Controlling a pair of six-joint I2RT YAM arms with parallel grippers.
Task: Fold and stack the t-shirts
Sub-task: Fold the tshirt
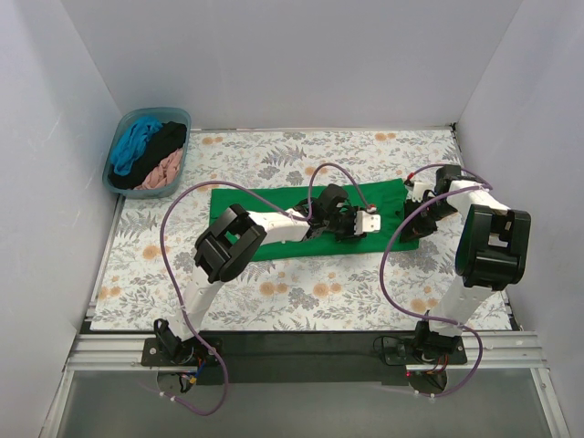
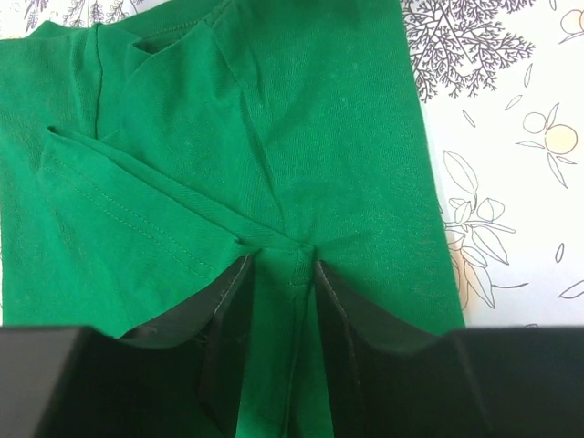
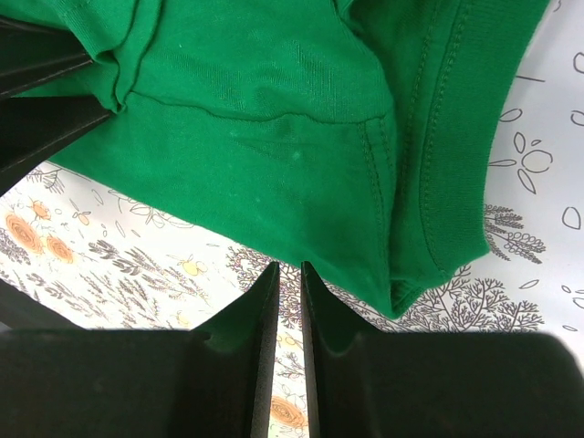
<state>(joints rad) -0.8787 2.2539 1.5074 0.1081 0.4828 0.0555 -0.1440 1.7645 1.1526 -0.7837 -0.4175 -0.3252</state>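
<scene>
A bright green t-shirt (image 1: 274,205) lies spread across the middle of the floral tablecloth. My left gripper (image 1: 365,222) reaches over its right part. In the left wrist view that gripper (image 2: 278,260) is part open around a gathered fold of the green t-shirt (image 2: 274,137), and creases run out from the tips. My right gripper (image 1: 422,193) sits at the shirt's right edge. Its jaws (image 3: 288,266) are shut to a thin slit with only tablecloth showing through, just short of the green t-shirt's hem (image 3: 274,109). Teal-blue (image 1: 137,141), black (image 1: 166,139) and pink (image 1: 162,171) t-shirts lie bunched in the tub.
A pale blue plastic tub (image 1: 119,146) stands at the back left corner. The floral tablecloth (image 1: 319,283) covers the table. White walls close in on the left, the back and the right. Purple cables loop over both arms.
</scene>
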